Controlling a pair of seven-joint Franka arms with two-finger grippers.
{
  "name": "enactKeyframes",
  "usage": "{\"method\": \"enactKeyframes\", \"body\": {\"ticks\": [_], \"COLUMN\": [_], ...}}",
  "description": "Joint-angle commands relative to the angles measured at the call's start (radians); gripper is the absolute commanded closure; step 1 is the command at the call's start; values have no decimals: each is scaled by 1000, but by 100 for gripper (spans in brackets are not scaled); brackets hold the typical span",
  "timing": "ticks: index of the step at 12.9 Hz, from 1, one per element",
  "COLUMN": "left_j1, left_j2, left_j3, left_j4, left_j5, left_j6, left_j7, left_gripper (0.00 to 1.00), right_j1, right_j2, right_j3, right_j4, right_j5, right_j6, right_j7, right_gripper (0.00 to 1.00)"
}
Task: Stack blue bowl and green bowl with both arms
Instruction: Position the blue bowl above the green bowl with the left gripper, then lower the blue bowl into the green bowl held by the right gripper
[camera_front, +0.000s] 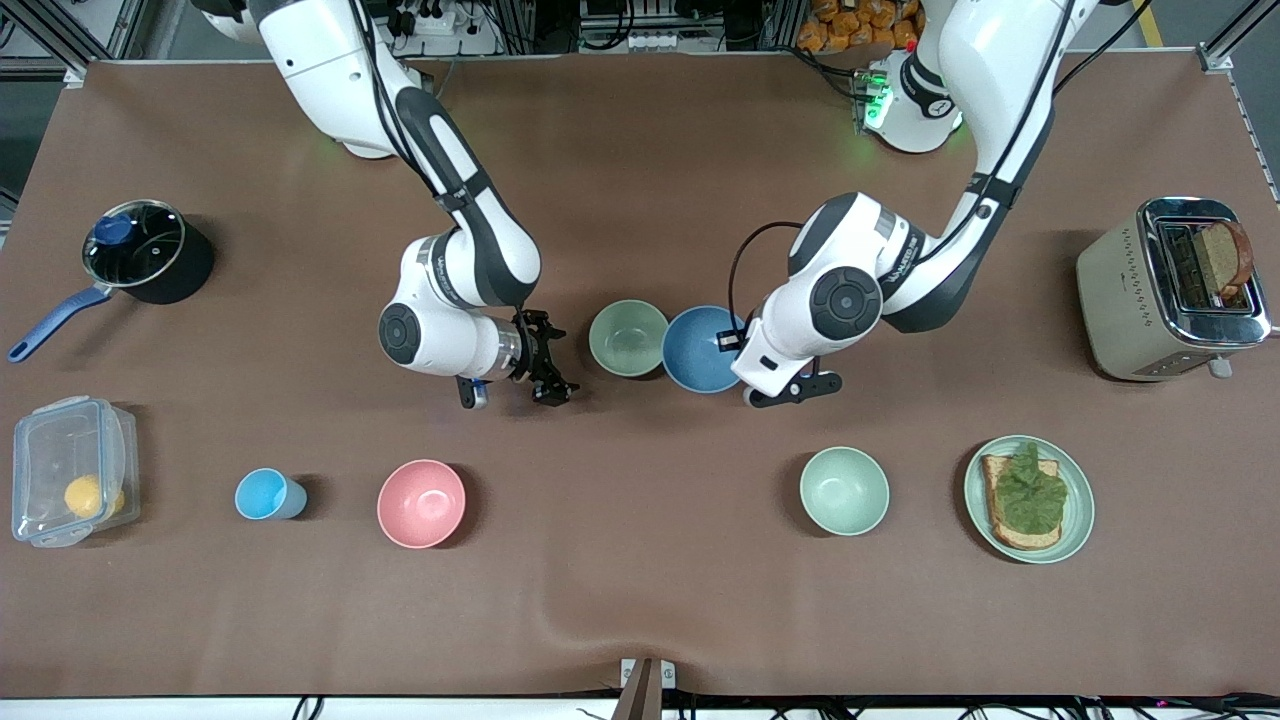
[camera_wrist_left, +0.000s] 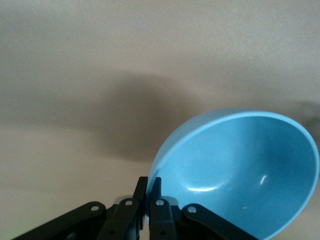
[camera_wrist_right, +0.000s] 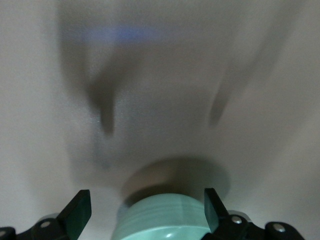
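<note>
The blue bowl (camera_front: 700, 350) is held in the air over mid-table, beside the sage green bowl (camera_front: 627, 337). My left gripper (camera_front: 732, 342) is at the blue bowl's rim on the side toward the left arm's end. In the left wrist view the left gripper (camera_wrist_left: 149, 189) is shut on the rim of the blue bowl (camera_wrist_left: 240, 175), which hangs tilted. My right gripper (camera_front: 548, 358) is open beside the green bowl, toward the right arm's end. In the right wrist view the green bowl (camera_wrist_right: 165, 217) lies between the open right gripper's (camera_wrist_right: 146, 200) fingers, untouched.
Nearer the front camera stand a mint bowl (camera_front: 844, 490), a pink bowl (camera_front: 421, 503), a light-blue cup (camera_front: 268, 494), a green plate (camera_front: 1078, 520) with toast and a plastic box (camera_front: 70, 470). A toaster (camera_front: 1170, 285) and a pot (camera_front: 140, 250) stand at the table's ends.
</note>
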Motion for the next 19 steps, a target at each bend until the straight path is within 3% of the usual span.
{"method": "enactKeyframes", "body": {"ticks": [1,19], "left_j1": [-24,-142], "left_j2": [15,53], "left_j3": [7,7], "left_j4": [4,-2], "left_j5": [-39,-42], "left_j6": [22,140], "left_j7": [-35,-258], "left_gripper": [100,100], "right_j1": [27,70], "right_j2": [31,34], "right_j3": [5,3], "right_j4": [12,3], "right_j5": [81,87], "right_j6": [76,84], "right_j7": [-15,-19], "right_gripper": [0,0]}}
